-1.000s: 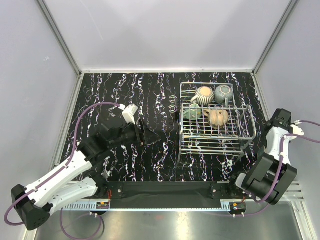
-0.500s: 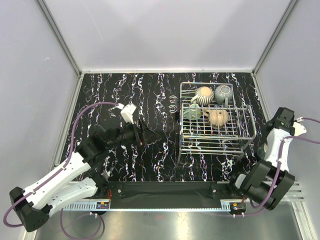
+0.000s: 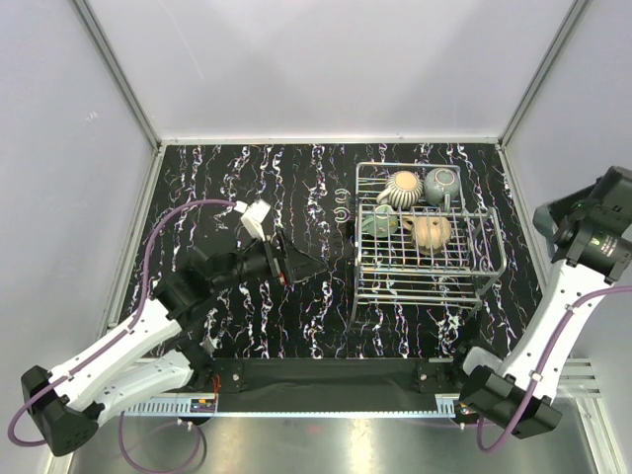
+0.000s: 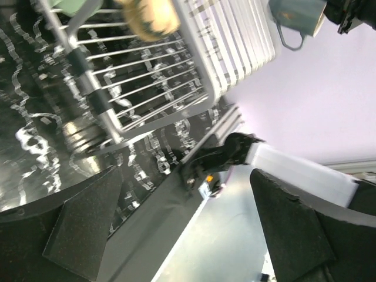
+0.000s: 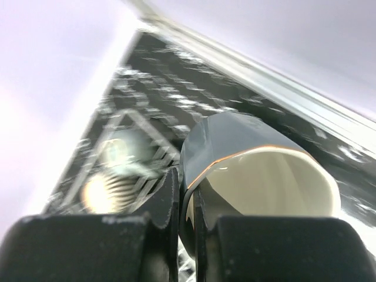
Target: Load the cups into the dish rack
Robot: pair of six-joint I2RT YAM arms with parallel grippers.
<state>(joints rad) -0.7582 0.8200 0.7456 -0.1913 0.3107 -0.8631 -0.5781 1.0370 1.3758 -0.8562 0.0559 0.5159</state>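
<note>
The wire dish rack (image 3: 490, 263) stands at the right back of the table. In it lie a cream striped cup (image 3: 403, 188), a grey-green cup (image 3: 441, 184), a teal-green cup (image 3: 379, 223) and a tan cup (image 3: 431, 231). My right gripper (image 5: 187, 200) is shut on the rim of a dark teal cup (image 5: 252, 158), one finger inside and one outside. It is held high by the right wall, beside the rack. The left wrist view also shows this cup (image 4: 296, 14) hanging in the air. My left gripper (image 3: 301, 265) is open and empty, left of the rack.
The black marbled table top (image 3: 247, 188) has grey walls on three sides. A metal ledge (image 3: 326, 434) runs along the near edge behind the arm bases. The right arm's wrist (image 3: 592, 222) is raised close to the right wall.
My right arm has risen high along the right wall with the dark teal cup in its jaws. My left gripper has shifted slightly towards the rack.
</note>
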